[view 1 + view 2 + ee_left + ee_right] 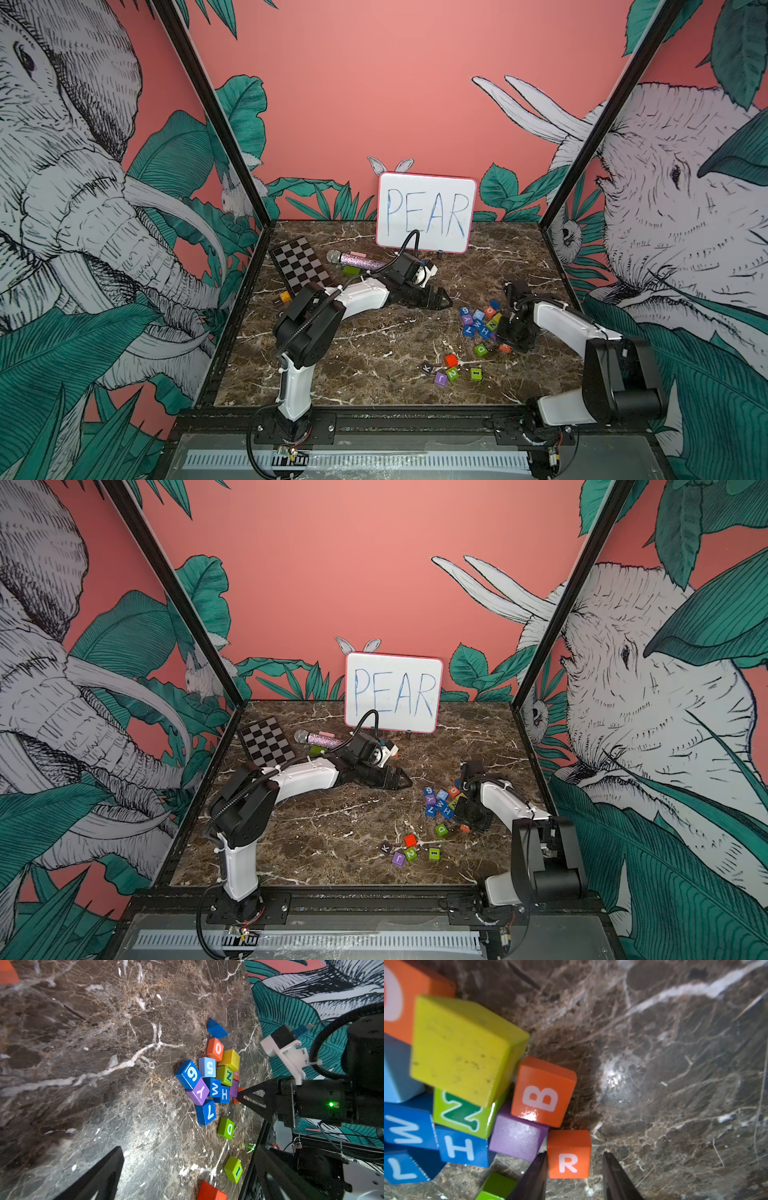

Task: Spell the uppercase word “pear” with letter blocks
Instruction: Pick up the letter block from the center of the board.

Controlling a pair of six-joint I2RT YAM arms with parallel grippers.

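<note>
Right gripper [574, 1153] jaws stand narrowly parted astride the small orange wooden R cube [569, 1147], which rests on brown marble [675, 1064] just beside the multicoloured cube pile [467, 1064]. Left wrist view: R cube [241, 1090] partly hidden behind right gripper, beside the pile. Top view: left gripper [444, 300], jaws wide, near the pile.

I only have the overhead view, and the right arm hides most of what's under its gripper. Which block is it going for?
Observer: The right wrist view shows the right gripper straddling the orange R block, letter facing up.
Operator: Closed on it?
Observer: No, jaws open: one finger is right at the block's side, table shows between the block and the other.
Operator: Anything crowding it?
Observer: An orange B block and a purple block sit right beside it toward the pile.
</note>
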